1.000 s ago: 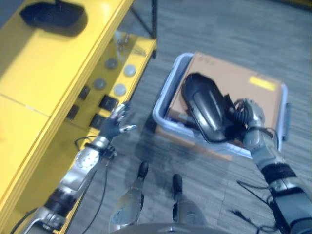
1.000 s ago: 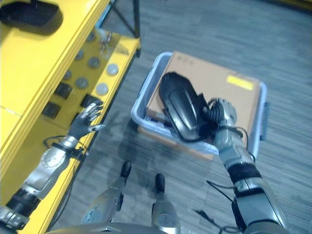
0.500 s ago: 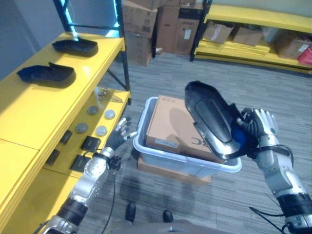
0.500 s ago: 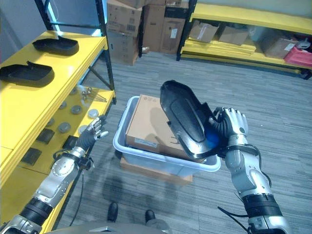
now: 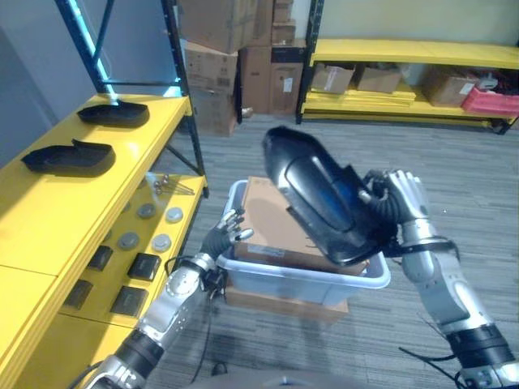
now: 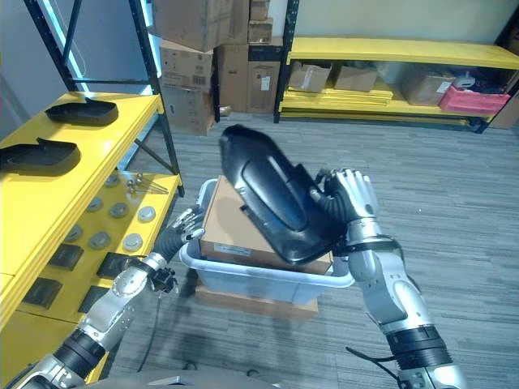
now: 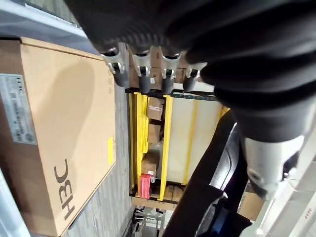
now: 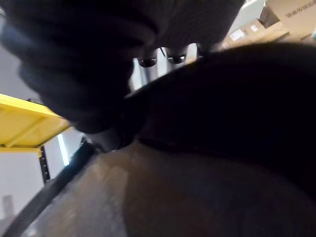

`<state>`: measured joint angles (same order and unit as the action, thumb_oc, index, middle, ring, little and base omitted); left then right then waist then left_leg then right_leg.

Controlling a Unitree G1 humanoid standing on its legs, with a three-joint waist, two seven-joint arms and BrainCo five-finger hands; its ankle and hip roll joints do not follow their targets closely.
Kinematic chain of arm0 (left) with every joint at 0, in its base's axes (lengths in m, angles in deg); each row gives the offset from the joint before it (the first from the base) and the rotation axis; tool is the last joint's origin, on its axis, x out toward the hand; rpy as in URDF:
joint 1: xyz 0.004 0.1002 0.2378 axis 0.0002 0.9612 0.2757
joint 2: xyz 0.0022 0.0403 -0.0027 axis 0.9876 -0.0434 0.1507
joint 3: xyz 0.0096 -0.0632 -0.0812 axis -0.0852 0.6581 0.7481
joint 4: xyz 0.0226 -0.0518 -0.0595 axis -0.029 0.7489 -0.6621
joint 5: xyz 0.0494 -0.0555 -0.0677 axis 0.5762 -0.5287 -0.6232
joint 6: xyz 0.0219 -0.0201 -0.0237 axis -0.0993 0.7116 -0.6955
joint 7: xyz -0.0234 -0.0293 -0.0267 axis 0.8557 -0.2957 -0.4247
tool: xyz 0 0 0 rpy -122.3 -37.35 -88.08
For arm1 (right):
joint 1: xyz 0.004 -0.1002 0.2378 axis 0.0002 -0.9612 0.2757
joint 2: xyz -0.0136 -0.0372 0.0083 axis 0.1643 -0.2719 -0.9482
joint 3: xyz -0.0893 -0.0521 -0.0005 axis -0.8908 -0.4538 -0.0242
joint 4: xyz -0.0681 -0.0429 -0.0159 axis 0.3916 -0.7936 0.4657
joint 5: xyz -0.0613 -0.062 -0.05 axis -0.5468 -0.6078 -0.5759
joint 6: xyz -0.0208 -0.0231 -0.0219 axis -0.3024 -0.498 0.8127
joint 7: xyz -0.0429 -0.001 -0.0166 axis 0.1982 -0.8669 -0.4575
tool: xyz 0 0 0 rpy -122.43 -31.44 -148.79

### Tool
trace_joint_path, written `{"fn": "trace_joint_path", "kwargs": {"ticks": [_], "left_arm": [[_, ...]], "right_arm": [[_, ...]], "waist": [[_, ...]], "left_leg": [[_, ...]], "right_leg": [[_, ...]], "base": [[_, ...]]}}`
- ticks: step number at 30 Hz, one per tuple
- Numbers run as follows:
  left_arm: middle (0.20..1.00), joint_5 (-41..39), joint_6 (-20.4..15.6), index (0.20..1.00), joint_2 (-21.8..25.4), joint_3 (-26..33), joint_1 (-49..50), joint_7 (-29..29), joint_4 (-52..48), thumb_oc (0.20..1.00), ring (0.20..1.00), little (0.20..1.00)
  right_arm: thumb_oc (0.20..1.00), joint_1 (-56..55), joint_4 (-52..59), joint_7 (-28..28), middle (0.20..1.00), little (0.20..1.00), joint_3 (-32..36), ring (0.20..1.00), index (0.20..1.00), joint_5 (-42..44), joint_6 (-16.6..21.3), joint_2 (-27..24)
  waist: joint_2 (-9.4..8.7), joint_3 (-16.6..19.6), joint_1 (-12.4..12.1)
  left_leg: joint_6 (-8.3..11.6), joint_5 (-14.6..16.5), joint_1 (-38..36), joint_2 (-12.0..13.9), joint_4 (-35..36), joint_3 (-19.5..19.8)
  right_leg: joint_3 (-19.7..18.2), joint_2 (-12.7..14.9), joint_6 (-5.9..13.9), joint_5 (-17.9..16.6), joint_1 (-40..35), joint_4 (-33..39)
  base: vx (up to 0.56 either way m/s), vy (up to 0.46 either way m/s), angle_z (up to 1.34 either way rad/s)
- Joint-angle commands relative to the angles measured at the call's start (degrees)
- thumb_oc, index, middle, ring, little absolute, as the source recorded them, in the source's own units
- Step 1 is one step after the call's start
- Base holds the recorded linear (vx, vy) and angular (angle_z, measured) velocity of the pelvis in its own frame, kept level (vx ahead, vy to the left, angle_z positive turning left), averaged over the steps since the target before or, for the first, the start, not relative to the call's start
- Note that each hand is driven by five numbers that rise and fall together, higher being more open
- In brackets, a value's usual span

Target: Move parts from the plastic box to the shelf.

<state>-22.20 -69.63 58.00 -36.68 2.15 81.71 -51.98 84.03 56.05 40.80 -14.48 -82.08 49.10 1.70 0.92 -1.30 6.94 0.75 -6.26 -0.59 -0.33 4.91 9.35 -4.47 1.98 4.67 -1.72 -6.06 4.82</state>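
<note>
Gripping black part (image 5: 316,198); right robot hand (image 5: 399,203)

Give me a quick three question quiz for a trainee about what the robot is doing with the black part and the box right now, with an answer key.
1. True or false: the large black part lies flat inside the plastic box.
2. Which hand grips the black part? A) left hand B) right hand C) both
3. Fill in: two similar black parts already rest on the top of the yellow ______.

Key:
1. False: it is held up above the box and the cardboard carton in it.
2. B: the right hand's fingers curl round it; the left hand is open, beside the box's near corner.
3. shelf
</note>
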Motion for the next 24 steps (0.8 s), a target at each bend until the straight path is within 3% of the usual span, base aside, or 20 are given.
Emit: {"fn": "trace_joint_path", "kwargs": {"ticks": [1,17,18,19,20,21,24], "left_arm": [[1.0,-3.2,-2.0,1.0,0.5,-1.1,-3.7,0.8,2.7,1.0,1.0,1.0],[1.0,-5.8,-1.5,1.0,-2.2,-5.9,-8.6,5.1,5.1,1.0,1.0,1.0],[0.774,-5.8,-1.5,0.774,-2.2,-5.9,-8.6,5.1,5.1,0.774,0.774,0.774],[0.448,-6.6,-1.6,0.448,-2.5,-6.0,-8.8,5.5,5.1,0.448,0.448,0.448],[0.294,-7.6,-1.7,0.294,-2.8,-6.0,-8.9,5.7,5.0,0.294,0.294,0.294],[0.2,-8.3,-2.0,0.2,-2.9,-6.0,-9.1,5.8,4.8,0.2,0.2,0.2],[0.2,-9.9,-3.1,0.2,-3.4,-5.8,-9.2,6.5,3.6,0.2,0.2,0.2]], "right_arm": [[0.2,4.7,2.5,-0.9,0.2,0.2,1.2,0.2,0.2,4.5,3.2,1.5],[0.2,10.1,7.1,0.2,0.2,0.2,-11.4,0.2,0.2,12.5,4.5,9.6],[0.2,10.1,7.1,0.2,0.2,0.2,-11.4,0.2,0.2,12.5,4.5,9.6],[0.2,10.3,7.3,0.3,0.2,0.2,-12.1,0.2,0.2,13.0,4.5,9.8],[0.2,10.3,7.6,0.5,0.2,0.2,-12.7,0.2,0.2,13.3,4.6,10.0],[0.2,10.4,7.6,0.6,0.2,0.2,-13.3,0.2,0.2,13.4,4.5,10.1],[0.2,10.3,7.8,1.0,0.2,0.2,-15.0,0.2,0.2,15.4,5.2,10.9]], "waist": [[-2.55,2.9,-2.5],[-1.81,1.9,-2.2],[-1.81,1.9,-2.2],[-1.75,1.8,-2.2],[-1.73,1.7,-2.1],[-1.72,1.7,-2.1],[-1.77,1.7,-2.0]], "left_leg": [[-0.93,11.1,-5.4,0.6,0.1,-2.6],[-0.81,10.5,-5.0,0.5,0.1,-2.4],[-0.81,10.5,-5.0,0.5,0.1,-2.4],[-0.81,10.4,-4.9,0.5,0.1,-2.4],[-0.81,10.4,-4.9,0.5,0.1,-2.4],[-0.8,10.4,-4.9,0.5,0.1,-2.4],[-0.81,10.4,-4.9,0.5,0.1,-2.6]], "right_leg": [[0.9,0.3,0.38,2.8,4.1,-2.8],[1.5,0.6,0.21,2.8,4.6,-3.6],[1.5,0.6,0.21,2.8,4.6,-3.6],[1.4,0.6,0.22,2.9,4.6,-3.7],[1.4,0.6,0.22,2.9,4.7,-3.8],[1.5,0.7,0.23,2.9,4.7,-3.8],[1.5,0.7,0.29,2.8,4.7,-3.8]], "base": [[0.0,0.0,0.0],[-0.01,0.001,0.01],[0.0,0.0,0.0],[0.0,0.0,0.0],[0.0,0.0,0.0],[0.0,0.0,0.0],[0.0,0.0,0.0]]}}
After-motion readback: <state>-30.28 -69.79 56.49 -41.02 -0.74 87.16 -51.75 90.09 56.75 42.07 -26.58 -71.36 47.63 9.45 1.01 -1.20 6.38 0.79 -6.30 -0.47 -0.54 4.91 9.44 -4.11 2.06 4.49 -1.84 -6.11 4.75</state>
